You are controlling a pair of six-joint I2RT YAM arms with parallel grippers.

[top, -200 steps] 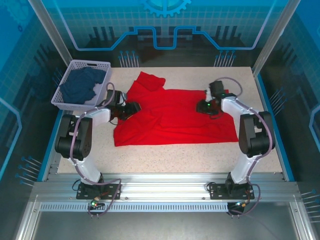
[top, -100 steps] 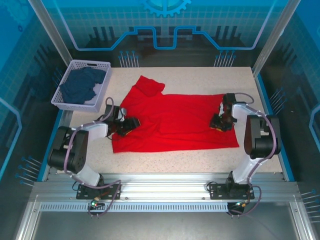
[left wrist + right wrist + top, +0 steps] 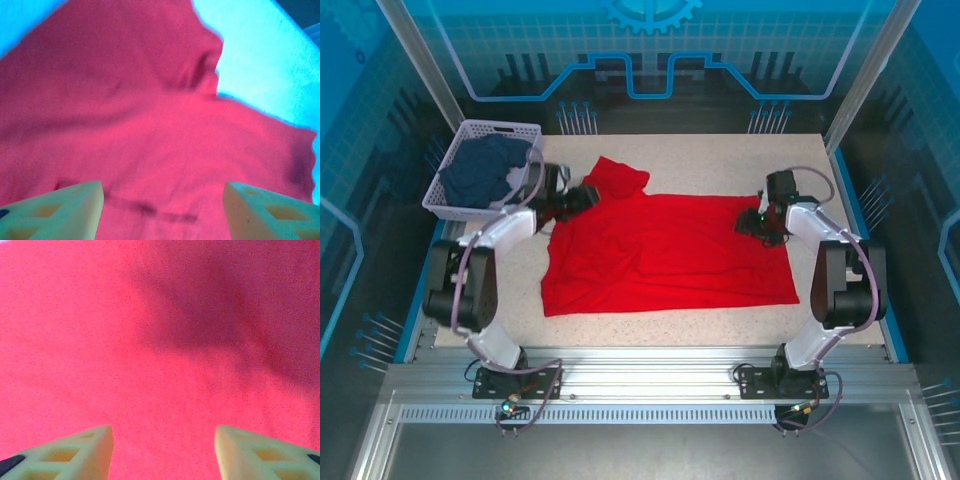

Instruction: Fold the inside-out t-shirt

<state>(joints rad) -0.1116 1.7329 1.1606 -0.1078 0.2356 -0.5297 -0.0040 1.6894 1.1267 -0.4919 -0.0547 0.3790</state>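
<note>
Top external — plain red t-shirt (image 3: 660,255) lies spread.

In the right wrist view the t-shirt (image 3: 160,340) runs past all four edges, and the bottom edge cuts off both fingers (image 3: 75,452). The left wrist view is soft, its fingers (image 3: 55,210) cropped likewise. From above, the left gripper (image 3: 586,197) is plainly visible; cloth contact is not present.

From my remote station, I saw the bright red t-shirt (image 3: 660,255) lay spread almost flat across the middle of the surface (image 3: 710,160), a sleeve (image 3: 620,172) bunched at its far-left corner, faint creases crossing the cloth.
</note>
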